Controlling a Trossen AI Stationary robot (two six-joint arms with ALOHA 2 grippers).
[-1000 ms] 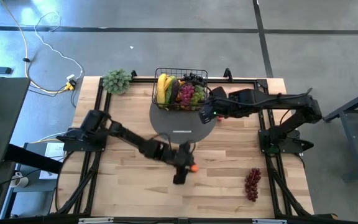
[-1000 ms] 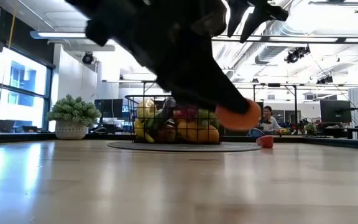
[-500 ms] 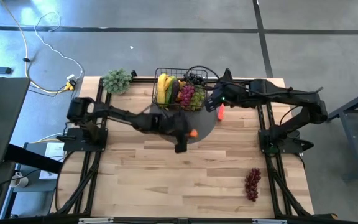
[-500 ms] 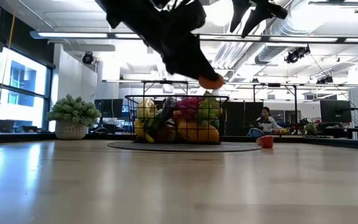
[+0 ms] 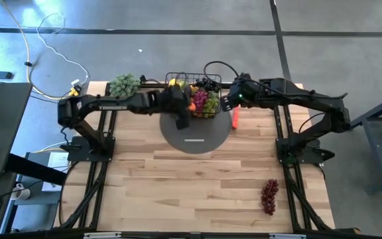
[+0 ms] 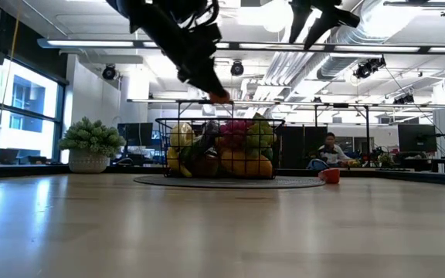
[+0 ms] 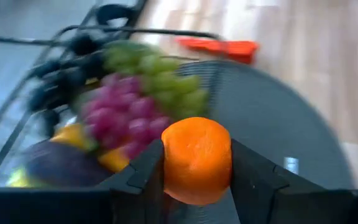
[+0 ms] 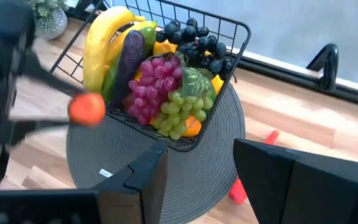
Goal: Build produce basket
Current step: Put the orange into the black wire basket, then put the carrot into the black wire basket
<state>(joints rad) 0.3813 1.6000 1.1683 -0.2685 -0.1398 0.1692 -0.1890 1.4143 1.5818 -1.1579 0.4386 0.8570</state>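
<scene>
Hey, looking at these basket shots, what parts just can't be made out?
- High view: the left gripper covers part of the basket and its produce.
- Left wrist view: motion blur smears the grapes; the orange fruit hides what lies behind.
- Low view: the red chili is too small to identify.

Orange fruit [image 7: 197,160] above full wire basket [image 8: 232,37].

Bright overhead light; motion-blurred left wrist view

Grey concrete floor [image 5: 178,46], cables [image 5: 45,46] on it; bright windows [image 6: 18,108], ceiling strip lights [image 6: 91,44], exposed ducts
</scene>
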